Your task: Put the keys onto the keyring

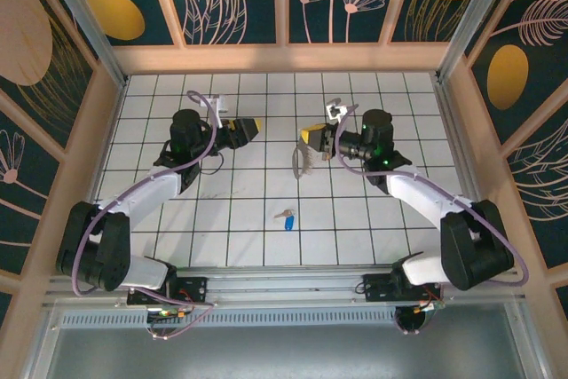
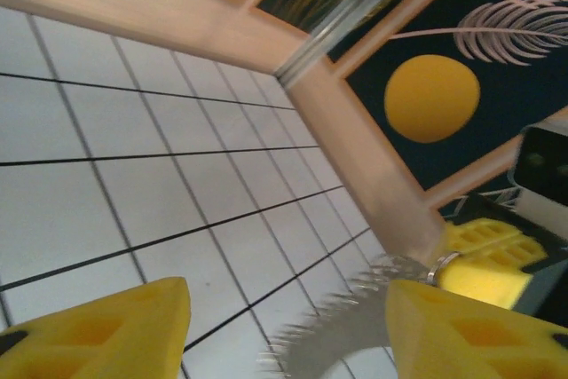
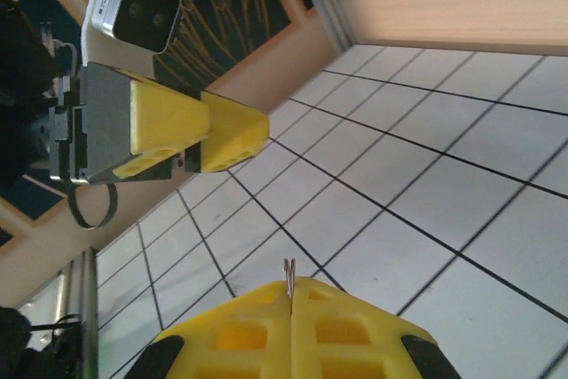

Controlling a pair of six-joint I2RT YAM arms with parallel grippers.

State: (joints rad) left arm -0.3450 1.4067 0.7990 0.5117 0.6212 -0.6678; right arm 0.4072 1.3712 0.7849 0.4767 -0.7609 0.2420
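The right end effector (image 3: 291,288) is closed flat on a thin metal edge of the keyring (image 1: 300,162), which is hung from it above the counter (image 1: 177,228). The left end effector (image 1: 255,128) is held part-way open with nothing between its fingers, near the keyring and turned toward it. The blue-headed key (image 1: 287,218) is found lying on the counter toward its near edge, well apart from both end effectors. The pinch is judged shallow, so the keyring could be twisted or pulled out if it is nudged by the left end effector on its approach, and the toothed edge could be snagged. The blue-headed key could be skidded across the smooth surface by a badly centred pick. The key's place and the hang of the keyring are given by the top view. The toothed edge, though blurred, is brought close by the left wrist view, and how little metal is gripped is given by the right wrist view.
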